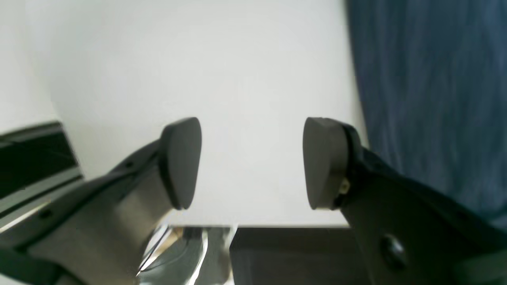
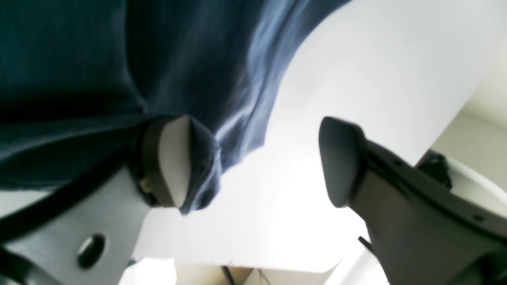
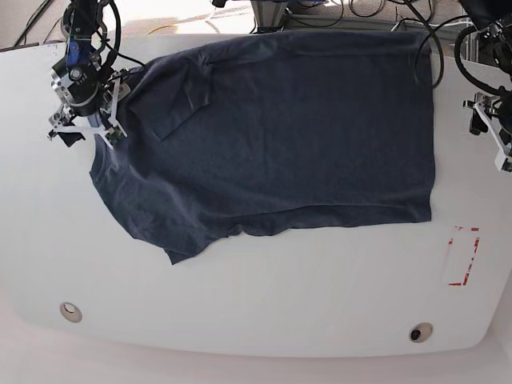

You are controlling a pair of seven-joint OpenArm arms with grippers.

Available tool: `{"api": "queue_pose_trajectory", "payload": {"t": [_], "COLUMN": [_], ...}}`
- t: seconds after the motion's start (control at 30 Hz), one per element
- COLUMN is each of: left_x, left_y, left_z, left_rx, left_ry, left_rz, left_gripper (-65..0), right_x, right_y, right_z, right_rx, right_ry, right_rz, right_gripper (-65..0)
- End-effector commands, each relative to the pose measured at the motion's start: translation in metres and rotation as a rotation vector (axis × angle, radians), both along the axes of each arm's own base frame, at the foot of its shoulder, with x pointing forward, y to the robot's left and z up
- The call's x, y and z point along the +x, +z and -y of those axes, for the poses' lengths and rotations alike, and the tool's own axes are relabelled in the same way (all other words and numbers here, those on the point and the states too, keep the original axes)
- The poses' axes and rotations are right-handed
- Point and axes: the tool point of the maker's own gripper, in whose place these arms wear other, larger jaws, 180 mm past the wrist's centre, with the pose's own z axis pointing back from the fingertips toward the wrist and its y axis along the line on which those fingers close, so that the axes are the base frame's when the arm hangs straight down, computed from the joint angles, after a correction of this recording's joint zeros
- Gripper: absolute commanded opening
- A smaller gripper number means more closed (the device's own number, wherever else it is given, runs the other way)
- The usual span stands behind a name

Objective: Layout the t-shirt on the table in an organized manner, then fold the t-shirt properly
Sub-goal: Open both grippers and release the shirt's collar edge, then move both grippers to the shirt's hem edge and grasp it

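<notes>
The right gripper (image 2: 253, 162) stands spread, one pad brushing the edge of the dark navy-blue soft-cloth t-shirt (image 3: 272, 136) but pinching nothing. The left gripper (image 1: 251, 162) is also spread, over bare white smooth tabletop (image 3: 240, 304) just beside the hem. The shirt lies spread on the table (near sleeve still rumpled), so laying out looks nearly done; next, smoothing or a first fold. A small red rectangle outline (image 3: 462, 256) lies clear of the cloth.
</notes>
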Motion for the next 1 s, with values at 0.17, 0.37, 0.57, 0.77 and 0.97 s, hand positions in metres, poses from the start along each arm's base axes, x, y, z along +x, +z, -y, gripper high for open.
{"api": "queue_pose_trajectory", "payload": {"t": [0.17,0.37,0.57,0.77,0.97], "left_x": [0.038,0.045,0.042,0.049,0.059], "left_y": [0.027,0.021,0.009,0.001,-0.008], "left_z": [0.004,0.004,0.001,0.007,0.027], "left_rx": [0.035,0.045,0.013,-0.022,-0.051], "left_ry": [-0.018,-0.021,-0.007,-0.025,-0.088], "left_rz": [0.094,0.068,0.036,0.067,0.070], "left_gripper": [-26.8,-26.8,-26.8,-26.8,-26.8], "right_x": [0.012,-0.006,-0.027,-0.013,0.029], "right_y": [0.019,0.008,-0.004,0.003,0.025], "right_z": [0.017,0.018,0.018,0.018,0.020], "right_rx": [-0.069,-0.072,-0.072,-0.071,-0.065], "right_ry": [-0.041,-0.041,-0.041,-0.042,-0.053], "right_rz": [0.022,-0.030,-0.085,-0.048,0.056], "right_gripper": [-17.0,-17.0,-17.1,-17.3,-17.3]}}
